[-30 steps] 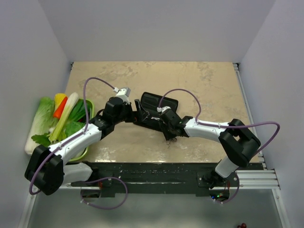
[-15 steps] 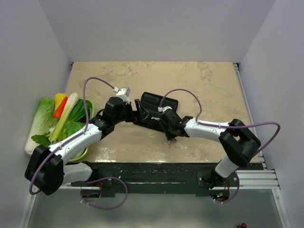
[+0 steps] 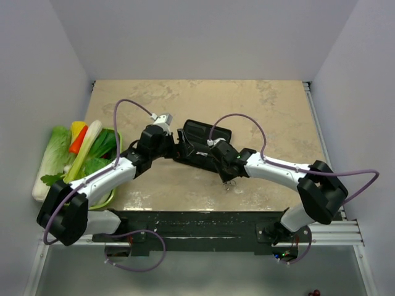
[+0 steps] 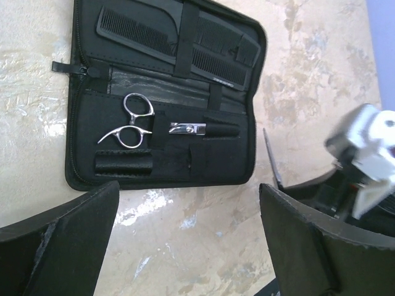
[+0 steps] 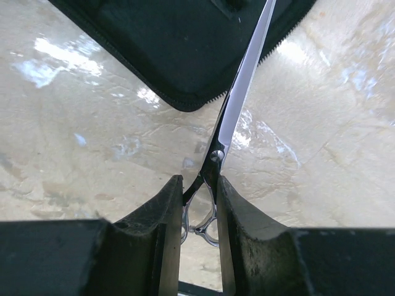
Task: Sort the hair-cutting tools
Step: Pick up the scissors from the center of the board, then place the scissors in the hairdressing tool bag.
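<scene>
A black fabric case [image 4: 160, 148] lies open on the table. One pair of silver scissors [image 4: 131, 120] is strapped inside it, and two black combs [image 4: 133, 31] [image 4: 216, 55] sit under a strap in its upper half. My right gripper [image 5: 200, 188] is shut on the handles of a second pair of scissors [image 5: 237, 105], whose blade points over the case's corner [image 5: 185, 43]. From above, this gripper [image 3: 229, 179] is just near of the case [image 3: 203, 139]. My left gripper [image 4: 188, 209] hangs open over the case's left end, nothing between its fingers.
A green basket [image 3: 114, 196] full of vegetables [image 3: 80, 148] stands at the table's left edge, beside the left arm. The table's black front rail [image 3: 203, 222] runs just near of the right gripper. Purple cables loop above both arms.
The right gripper's jaws have closed onto the scissors' handles, and it has shifted slightly right and upward with them. The left arm has barely moved.
</scene>
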Available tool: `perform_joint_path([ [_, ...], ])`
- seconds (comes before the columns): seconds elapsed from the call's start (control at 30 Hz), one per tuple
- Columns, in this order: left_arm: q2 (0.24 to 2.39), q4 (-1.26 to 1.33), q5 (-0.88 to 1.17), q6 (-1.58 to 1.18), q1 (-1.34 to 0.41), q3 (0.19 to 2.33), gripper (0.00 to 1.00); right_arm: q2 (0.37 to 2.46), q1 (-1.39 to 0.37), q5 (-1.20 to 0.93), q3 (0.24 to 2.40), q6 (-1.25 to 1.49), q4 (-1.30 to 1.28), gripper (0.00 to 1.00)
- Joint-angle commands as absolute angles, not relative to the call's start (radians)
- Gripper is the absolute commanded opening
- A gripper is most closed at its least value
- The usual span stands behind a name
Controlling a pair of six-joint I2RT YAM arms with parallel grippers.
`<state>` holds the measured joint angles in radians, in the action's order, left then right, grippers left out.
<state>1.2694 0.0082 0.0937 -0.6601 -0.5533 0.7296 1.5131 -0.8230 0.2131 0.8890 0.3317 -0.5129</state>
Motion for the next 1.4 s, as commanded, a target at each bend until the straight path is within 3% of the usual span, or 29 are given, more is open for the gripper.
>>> perform_joint_path([
  [0.0, 1.34, 0.017, 0.091, -0.627, -0.56, 0.811, 1.0, 1.502, -0.834, 0.221, 1.032, 0.247, -0.607, 0.2],
  [0.3, 1.475, 0.119, 0.087, -0.638, -0.558, 0.815, 1.0, 1.646, -0.836, 0.271, 1.255, 0.037, -0.807, 0.2],
  [0.9, 1.62, 0.256, 0.012, -0.692, -0.558, 0.723, 1.0, 1.759, -0.842, 0.189, 1.221, -0.149, -0.79, 0.22],
  [1.37, 1.655, 0.288, 0.041, -0.706, -0.413, 0.667, 1.0, 1.778, -0.923, 0.143, 1.206, -0.16, -0.801, 0.22],
])
